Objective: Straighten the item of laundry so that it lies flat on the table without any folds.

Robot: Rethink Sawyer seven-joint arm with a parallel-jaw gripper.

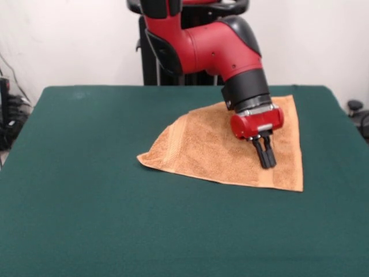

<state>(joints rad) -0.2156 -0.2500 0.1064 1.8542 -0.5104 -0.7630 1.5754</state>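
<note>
The dark green counter (86,202) fills most of the view, its cloth top bare apart from the towel. My red and black arm (213,46) comes down from the top and slants toward the right side. The orange-tan terry towel (202,147) lies right of centre, folded into a rough triangle with a woven band near its left edge. My gripper (266,157) rests over the towel's right part, its fingers together, gripping no cloth that I can see.

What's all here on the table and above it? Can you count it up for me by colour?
Orange-tan: 1, the towel, folded into a triangle.
Dark green: 1, the table.
Red and black: 1, the robot arm with its gripper over the towel.
Total: 3
</note>
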